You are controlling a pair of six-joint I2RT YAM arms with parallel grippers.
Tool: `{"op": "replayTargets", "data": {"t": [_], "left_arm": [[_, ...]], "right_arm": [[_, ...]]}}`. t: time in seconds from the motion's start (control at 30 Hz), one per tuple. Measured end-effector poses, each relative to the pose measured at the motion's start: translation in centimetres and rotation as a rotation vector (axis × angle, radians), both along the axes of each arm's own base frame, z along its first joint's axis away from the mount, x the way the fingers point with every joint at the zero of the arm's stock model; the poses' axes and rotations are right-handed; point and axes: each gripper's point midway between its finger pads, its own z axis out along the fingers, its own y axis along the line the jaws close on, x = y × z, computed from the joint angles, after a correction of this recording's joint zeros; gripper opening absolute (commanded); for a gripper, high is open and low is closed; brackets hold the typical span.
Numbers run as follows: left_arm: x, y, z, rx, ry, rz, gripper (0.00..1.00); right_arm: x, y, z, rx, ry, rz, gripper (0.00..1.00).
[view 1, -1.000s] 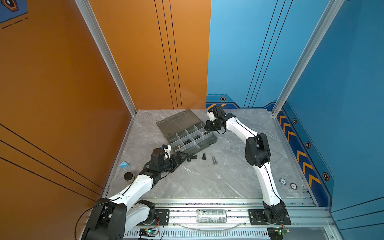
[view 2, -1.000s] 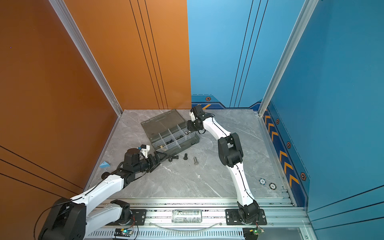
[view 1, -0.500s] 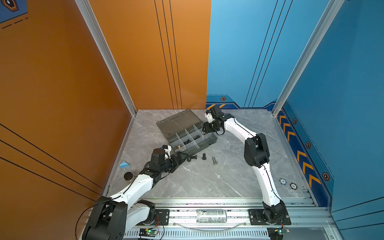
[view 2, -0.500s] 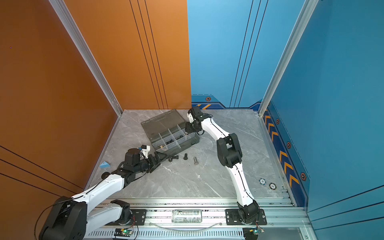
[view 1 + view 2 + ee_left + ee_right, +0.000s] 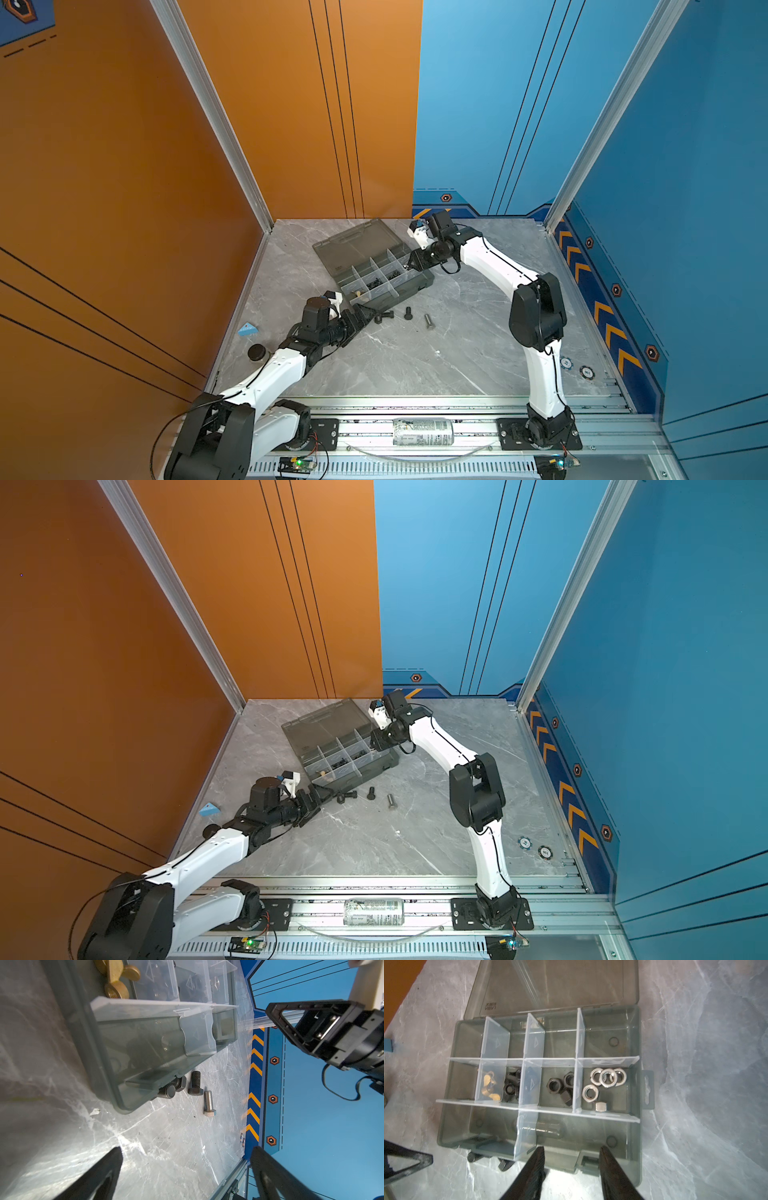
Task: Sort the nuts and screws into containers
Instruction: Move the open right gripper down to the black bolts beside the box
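Note:
The smoky-grey organizer box (image 5: 419,282) (image 5: 384,762) lies open, and its containers (image 5: 629,1088) are split by whitish dividers. Silver nuts (image 5: 606,1081), black nuts (image 5: 556,1085) and brass pieces (image 5: 489,1086) fill separate middle compartments. The front compartments are empty. On the table in front of the box lie three black screws (image 5: 384,316) (image 5: 195,1084) and a silver screw (image 5: 429,321) (image 5: 209,1103). My right gripper (image 5: 572,1148) (image 5: 415,262) hangs open and empty over the box's right end. My left gripper (image 5: 187,1148) (image 5: 361,311) is open and low, short of the screws.
A round dark-capped jar (image 5: 257,352) and a blue wedge (image 5: 248,329) sit by the left wall. Two poker chips (image 5: 575,368) lie at the right front. A can (image 5: 423,432) rests on the front rail. The box lid (image 5: 357,245) lies flat behind the compartments.
My right gripper has shifted slightly towards the box and now stands open over its right end. The left arm has barely moved.

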Motion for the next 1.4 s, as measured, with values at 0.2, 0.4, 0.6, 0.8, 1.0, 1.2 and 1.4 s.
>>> {"op": "replayTargets", "data": {"t": [0.2, 0.4, 0.6, 0.8, 1.0, 1.2, 1.4], "left_arm": [[0.0, 0.0, -0.1, 0.001, 0.004, 0.0, 0.98], [-0.1, 0.0, -0.5, 0.005, 0.015, -0.001, 0.98], [-0.1, 0.0, -0.6, 0.007, 0.018, -0.002, 0.98], [-0.1, 0.0, -0.7, 0.009, 0.025, -0.002, 0.98], [-0.1, 0.0, -0.7, 0.009, 0.025, -0.002, 0.98], [0.1, 0.3, -0.7, 0.007, 0.022, 0.009, 0.98], [0.1, 0.7, -1.0, 0.004, 0.02, 0.022, 0.98]], "right_arm": [[-3.9, 0.1, -1.2, -0.034, 0.034, 0.06, 0.46], [-7.2, -0.2, -3.4, -0.054, 0.073, 0.09, 0.46], [-10.1, 0.6, -5.5, -0.056, 0.098, 0.133, 0.46], [-11.7, 2.5, -6.6, -0.019, 0.099, 0.179, 0.48], [-12.2, 5.0, -6.1, 0.077, 0.068, 0.209, 0.48], [-12.0, 6.8, -5.9, 0.125, 0.032, 0.231, 0.49], [-12.9, 8.0, -7.2, 0.149, 0.035, 0.254, 0.48]]}}
